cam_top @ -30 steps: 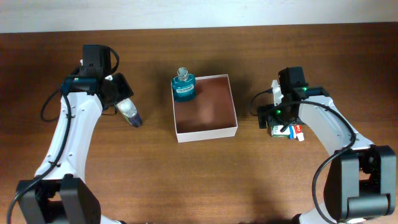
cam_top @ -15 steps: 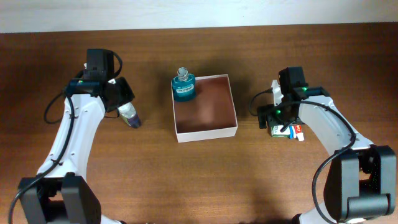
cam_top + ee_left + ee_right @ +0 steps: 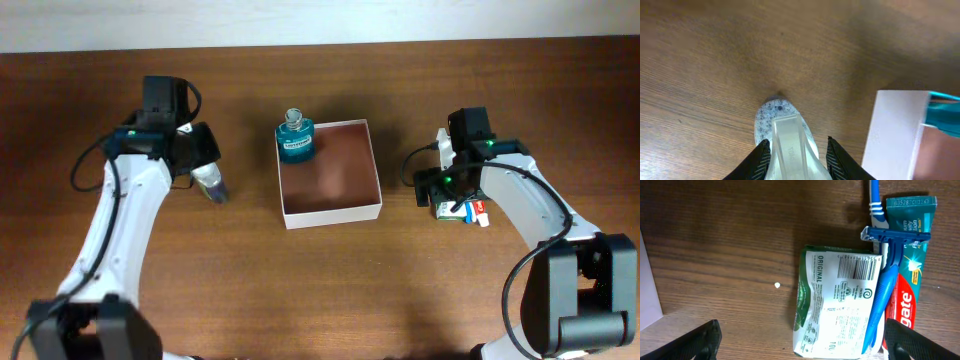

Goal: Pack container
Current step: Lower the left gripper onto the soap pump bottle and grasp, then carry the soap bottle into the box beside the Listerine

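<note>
The container, a square white-walled box with a reddish-brown inside, sits mid-table; its white wall shows in the left wrist view. A teal bottle stands in its back left corner. My left gripper is left of the container, shut on a clear speckled bottle held above the table. My right gripper is open wide above a green-and-white packet, right of the container.
A blue razor and a toothpaste box lie against the packet's right side, in a cluster in the overhead view. A toothbrush handle lies behind them. The table's back edge runs along the top.
My left arm has shifted a little to the right and its gripper has closed on the clear bottle. The right arm and the other items have not moved.
</note>
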### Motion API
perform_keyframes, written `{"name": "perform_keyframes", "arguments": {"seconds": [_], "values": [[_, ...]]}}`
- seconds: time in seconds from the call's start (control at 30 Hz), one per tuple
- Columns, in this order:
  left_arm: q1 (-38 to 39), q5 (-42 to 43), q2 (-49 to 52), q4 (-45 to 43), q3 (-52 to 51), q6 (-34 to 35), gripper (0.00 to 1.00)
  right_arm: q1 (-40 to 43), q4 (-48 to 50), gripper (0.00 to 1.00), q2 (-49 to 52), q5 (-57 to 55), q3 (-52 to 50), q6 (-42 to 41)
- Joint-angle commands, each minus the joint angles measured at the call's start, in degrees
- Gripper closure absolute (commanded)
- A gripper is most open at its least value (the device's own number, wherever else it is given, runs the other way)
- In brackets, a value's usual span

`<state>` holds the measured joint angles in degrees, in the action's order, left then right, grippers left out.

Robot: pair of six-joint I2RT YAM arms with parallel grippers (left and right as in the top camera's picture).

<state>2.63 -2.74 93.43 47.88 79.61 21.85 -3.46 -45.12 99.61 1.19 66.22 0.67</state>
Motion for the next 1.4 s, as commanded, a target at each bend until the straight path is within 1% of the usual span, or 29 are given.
{"name": "perform_keyframes", "arguments": {"seconds": [0.0, 0.1, 0.2, 0.33, 0.5, 0.7, 0.8, 0.93, 1.07, 1.1, 1.17, 1.37], "values": [[2.4, 0.5, -9.2, -0.1, 3.7, -1.9, 0.67, -0.3, 0.0, 0.01, 0.1, 0.1, 1.0, 0.2], [7.3, 0.5, -14.2, -1.0, 4.0, -2.1, 0.67, -0.3, 0.0, 0.01, 0.1, 0.1, 1.0, 0.2], [12.4, 0.5, -16.6, -1.5, 5.0, -2.1, 0.67, -0.3, 0.0, 0.01, 0.1, 0.1, 1.0, 0.2], [18.1, 0.5, -16.7, -2.2, 6.6, -2.1, 0.67, -0.3, 0.0, 0.01, 0.1, 0.1, 1.0, 0.2], [21.9, 0.4, -15.3, -3.9, 6.6, -2.3, 0.67, -0.3, 0.0, 0.01, 0.1, 0.1, 1.0, 0.2], [25.3, 0.4, -6.3, -7.9, 6.6, -2.3, 0.68, -0.3, 0.0, 0.01, 0.1, 0.1, 1.0, 0.2], [25.7, 0.4, -2.7, -9.3, 6.6, -2.3, 0.68, -0.3, 0.0, 0.01, 0.1, 0.1, 1.0, 0.2], [25.8, 0.0, -1.4, -10.7, 6.6, -2.5, 0.68, -0.3, 0.0, 0.01, 0.1, 0.1, 1.0, 0.2], [25.8, -0.6, -1.3, -11.4, 6.6, -5.8, 0.68, -0.3, 0.0, 0.01, 0.1, 0.1, 1.0, 0.2], [25.8, -1.3, -1.2, -11.4, 6.6, -6.2, 0.71, -0.3, 0.0, 0.02, 0.1, 0.1, 1.0, 0.2], [25.8, -1.6, -0.6, -11.4, 6.6, -7.0, 0.74, -0.3, 0.0, 0.01, 0.1, 0.1, 1.0, 0.2], [25.8, -2.6, 2.7, -11.4, 6.6, -7.4, 0.74, -0.3, 0.0, 0.01, 0.1, 0.1, 1.0, 0.2]]}}
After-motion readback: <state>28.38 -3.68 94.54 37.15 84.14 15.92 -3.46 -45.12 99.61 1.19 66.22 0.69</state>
